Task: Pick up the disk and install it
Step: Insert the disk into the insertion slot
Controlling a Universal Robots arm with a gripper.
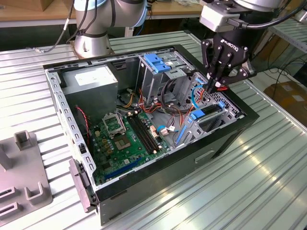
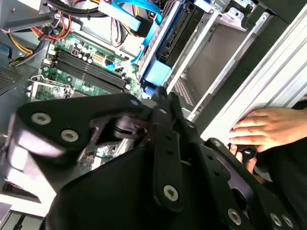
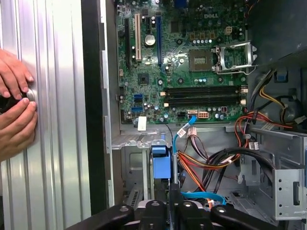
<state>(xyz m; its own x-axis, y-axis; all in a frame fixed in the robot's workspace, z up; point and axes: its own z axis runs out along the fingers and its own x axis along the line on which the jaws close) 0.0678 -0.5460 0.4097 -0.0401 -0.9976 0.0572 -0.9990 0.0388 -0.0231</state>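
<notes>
On a ribbed metal counter (image 1: 268,163), an open computer case (image 1: 230,136), green motherboard (image 1: 122,136) exposed. Above the grey drive cage (image 1: 229,109) at the exterior view's right, the black gripper (image 1: 211,87), jaws pinched close together with nothing between them. Just below the fingertips, slotted into the cage's bay, the disk (image 1: 197,114) in its bright blue carrier, blue end tab facing the motherboard. Beside the case, on the counter, a person's hands (image 3: 17,125) around a small black object.
</notes>
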